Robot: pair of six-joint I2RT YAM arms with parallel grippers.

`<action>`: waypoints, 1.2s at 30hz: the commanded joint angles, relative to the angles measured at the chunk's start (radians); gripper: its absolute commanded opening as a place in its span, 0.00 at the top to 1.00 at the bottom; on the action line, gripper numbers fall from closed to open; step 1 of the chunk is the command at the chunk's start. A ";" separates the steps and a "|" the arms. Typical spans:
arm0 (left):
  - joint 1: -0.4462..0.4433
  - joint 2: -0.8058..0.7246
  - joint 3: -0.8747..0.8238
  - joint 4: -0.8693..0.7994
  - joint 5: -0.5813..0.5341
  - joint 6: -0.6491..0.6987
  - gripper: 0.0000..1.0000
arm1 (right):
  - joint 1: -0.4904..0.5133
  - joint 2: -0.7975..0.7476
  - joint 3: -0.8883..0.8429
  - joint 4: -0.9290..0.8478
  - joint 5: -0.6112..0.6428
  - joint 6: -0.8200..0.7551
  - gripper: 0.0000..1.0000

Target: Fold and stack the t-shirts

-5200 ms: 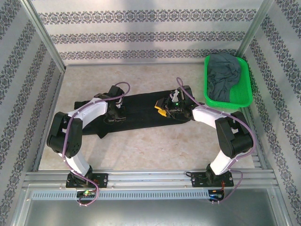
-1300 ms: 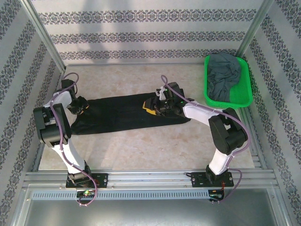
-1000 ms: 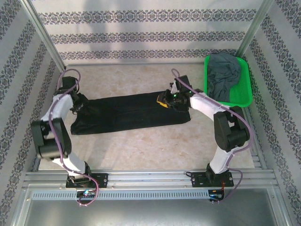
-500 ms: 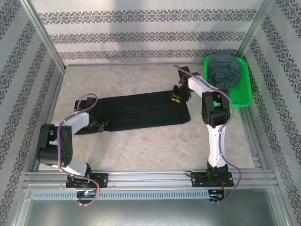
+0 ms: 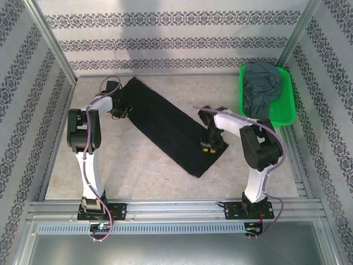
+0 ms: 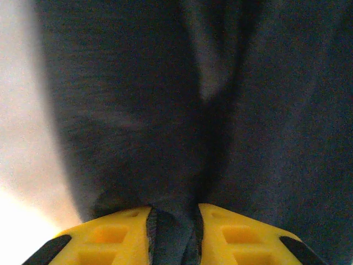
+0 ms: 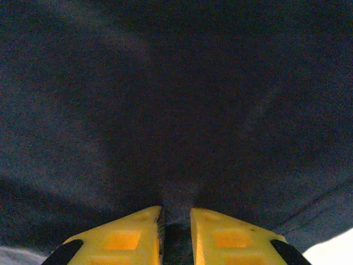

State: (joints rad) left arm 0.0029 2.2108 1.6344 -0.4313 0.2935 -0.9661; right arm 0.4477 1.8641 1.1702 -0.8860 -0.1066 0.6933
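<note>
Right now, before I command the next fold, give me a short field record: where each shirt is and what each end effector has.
black cloth t-shirt: long folded strip lying diagonally on the table, far-left to near-right
left end effector: closed on the strip's far-left end, cloth pinched between its fingers
right end effector: closed on cloth close to the strip's near-right end
slate-grey cloth t-shirt: crumpled in the basket
bright green plastic basket: far-right corner of the table
stack: not started
</note>
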 commanded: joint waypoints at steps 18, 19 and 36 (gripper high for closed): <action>-0.236 0.406 0.783 -0.076 0.122 0.036 0.52 | 0.301 -0.169 -0.127 0.309 -0.179 0.443 0.63; -0.237 0.353 0.729 -0.073 0.101 0.047 0.48 | 0.292 -0.210 -0.151 0.302 -0.162 0.438 0.62; -0.370 -0.714 -0.810 -0.114 0.223 0.038 0.50 | 0.274 -0.425 -0.428 0.291 -0.189 0.346 0.55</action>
State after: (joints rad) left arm -0.3191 1.5707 0.9195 -0.4213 0.4564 -0.9577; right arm 0.6888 1.4090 0.7280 -0.5945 -0.2707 1.0473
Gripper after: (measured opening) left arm 0.494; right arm 0.453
